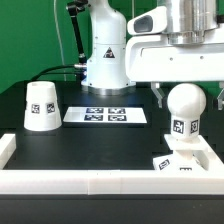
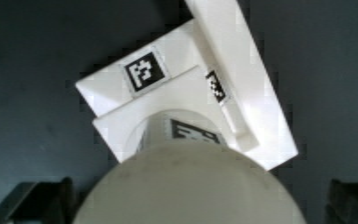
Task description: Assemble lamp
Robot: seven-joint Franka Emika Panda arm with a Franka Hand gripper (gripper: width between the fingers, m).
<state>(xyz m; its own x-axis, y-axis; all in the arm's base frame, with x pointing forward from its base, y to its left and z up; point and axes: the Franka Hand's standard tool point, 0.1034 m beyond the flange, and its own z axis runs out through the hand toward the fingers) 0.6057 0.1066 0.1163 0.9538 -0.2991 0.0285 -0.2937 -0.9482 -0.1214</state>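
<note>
Shade is standing at the exterior view's left, marker board lying mid-table. At the right, bulb is sitting upright on the base. Gripper is hovering there, spread wide, its fingers flanking the bulb's globe, gaps either side.

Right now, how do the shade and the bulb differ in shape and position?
The shade is a truncated cone; the bulb is a ball on a neck. The shade stands alone on the table at the exterior view's left; the bulb sits on the base at its right, within the open claw. Both are white, upright, tagged.
</note>
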